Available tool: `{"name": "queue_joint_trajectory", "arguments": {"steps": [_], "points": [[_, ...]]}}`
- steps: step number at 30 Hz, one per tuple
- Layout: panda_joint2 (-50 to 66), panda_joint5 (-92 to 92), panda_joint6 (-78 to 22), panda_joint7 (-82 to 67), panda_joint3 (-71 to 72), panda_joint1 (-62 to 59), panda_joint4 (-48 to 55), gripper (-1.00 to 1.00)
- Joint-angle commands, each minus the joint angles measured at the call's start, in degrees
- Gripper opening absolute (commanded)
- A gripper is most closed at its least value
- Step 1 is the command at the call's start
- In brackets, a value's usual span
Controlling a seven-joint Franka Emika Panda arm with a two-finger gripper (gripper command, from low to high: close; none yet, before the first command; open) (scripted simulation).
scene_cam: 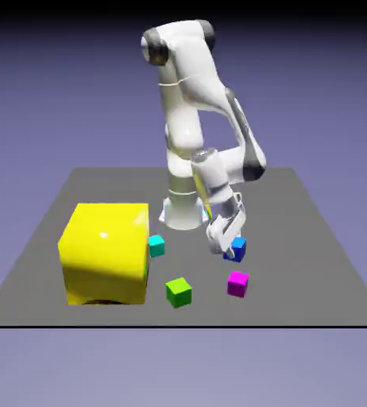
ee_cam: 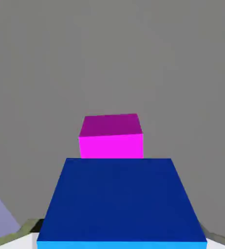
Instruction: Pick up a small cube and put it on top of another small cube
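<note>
Gripper (scene_cam: 228, 245) is clamped on the small blue cube (scene_cam: 236, 249), which you're carrying clear of the table. Pick is done; place isn't. Moving toward the front in the exterior view, the magenta cube (scene_cam: 237, 284) sits bare just beyond. Hand view puts it dead ahead, so next you align above, lower, release.

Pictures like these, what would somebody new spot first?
Probably the big yellow cube at the exterior view's left, dwarfing everything else. Next, the white arm's gripper, shut on the blue cube just above the table. The pink cube sits nearby, in front.
</note>
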Motion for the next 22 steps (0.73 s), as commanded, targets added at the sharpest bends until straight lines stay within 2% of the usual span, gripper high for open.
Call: {"name": "queue_joint_trajectory", "arguments": {"steps": [1,20,21,22], "points": [[0.7,-0.7,0.6,0.4,-2.1,2.0,0.1,-1.00],[12.7,-13.2,12.6,7.6,-39.9,38.6,2.2,-1.00],[12.7,-13.2,12.6,7.6,-39.9,38.6,2.2,1.00],[12.7,-13.2,12.6,7.6,-39.9,38.6,2.2,1.00]]}}
